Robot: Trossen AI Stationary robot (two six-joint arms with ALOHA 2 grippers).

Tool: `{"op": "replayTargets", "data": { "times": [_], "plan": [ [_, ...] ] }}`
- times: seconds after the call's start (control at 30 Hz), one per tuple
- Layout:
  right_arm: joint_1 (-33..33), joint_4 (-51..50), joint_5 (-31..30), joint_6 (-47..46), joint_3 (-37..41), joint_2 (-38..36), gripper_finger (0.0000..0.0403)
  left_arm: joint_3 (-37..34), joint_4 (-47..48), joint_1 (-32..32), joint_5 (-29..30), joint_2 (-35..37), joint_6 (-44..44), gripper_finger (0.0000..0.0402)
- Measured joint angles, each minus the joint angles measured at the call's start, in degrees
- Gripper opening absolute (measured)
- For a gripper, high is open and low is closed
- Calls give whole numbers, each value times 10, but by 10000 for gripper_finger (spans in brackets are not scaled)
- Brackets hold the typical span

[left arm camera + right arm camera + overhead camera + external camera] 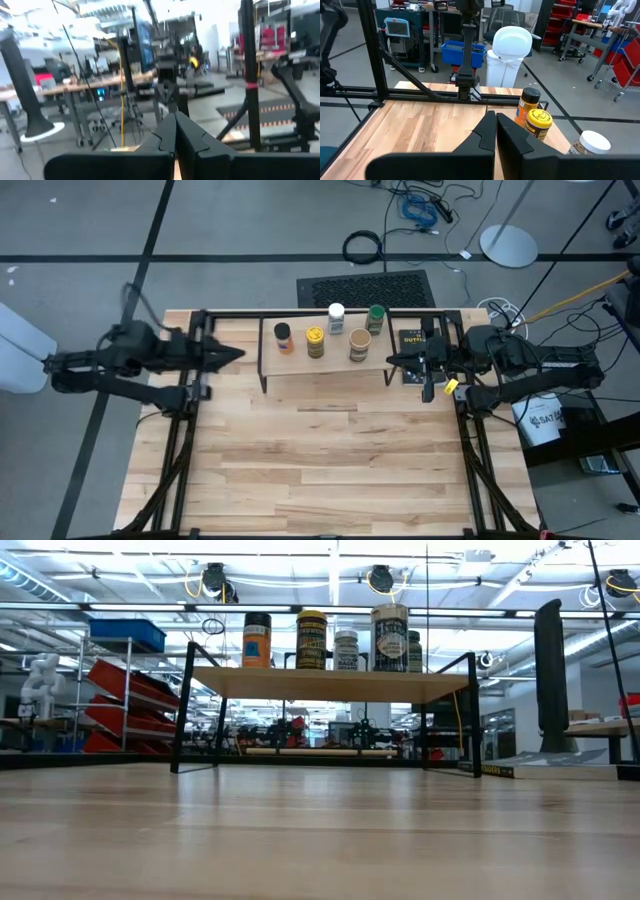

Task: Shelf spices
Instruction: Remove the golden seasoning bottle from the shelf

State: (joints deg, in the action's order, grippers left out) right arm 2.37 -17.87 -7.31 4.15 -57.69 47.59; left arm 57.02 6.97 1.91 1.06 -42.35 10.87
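Five spice jars [330, 332] are seen standing on the shelf [325, 361].
The shelf is set at the far edge of the table [320, 460]; the left hand [236, 354] and right hand [392, 361] are held pressed together, empty, beside its ends.

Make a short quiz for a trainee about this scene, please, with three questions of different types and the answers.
1. True or false: all five spice jars stand on the shelf.
2. Which lid is nearest the book? A white, B green, C dark.
3. Fill in: both tools are ____.

Key:
1. True: dark-lid jar, yellow-lid jar, white-lid jar, tan-lid jar, green-lid jar.
2. B.
3. Shut: left tool, right tool, both empty.
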Motion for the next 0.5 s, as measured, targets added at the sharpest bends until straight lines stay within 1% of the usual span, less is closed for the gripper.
{"op": "replayTargets", "data": {
  "times": [0.2, 0.43, 0.5],
  "plan": [
    [0, -5, 0, 0, 0, 0, 0, 12, 20, 0, -6, -79, -12, 4],
    [0, -30, -2, -14, 0, 0, 0, 13, 11, 0, -7, -132, -14, 4],
    [0, -42, -2, -19, 0, 0, 0, 13, 10, 0, 6, -138, -14, 4]
  ]
}}
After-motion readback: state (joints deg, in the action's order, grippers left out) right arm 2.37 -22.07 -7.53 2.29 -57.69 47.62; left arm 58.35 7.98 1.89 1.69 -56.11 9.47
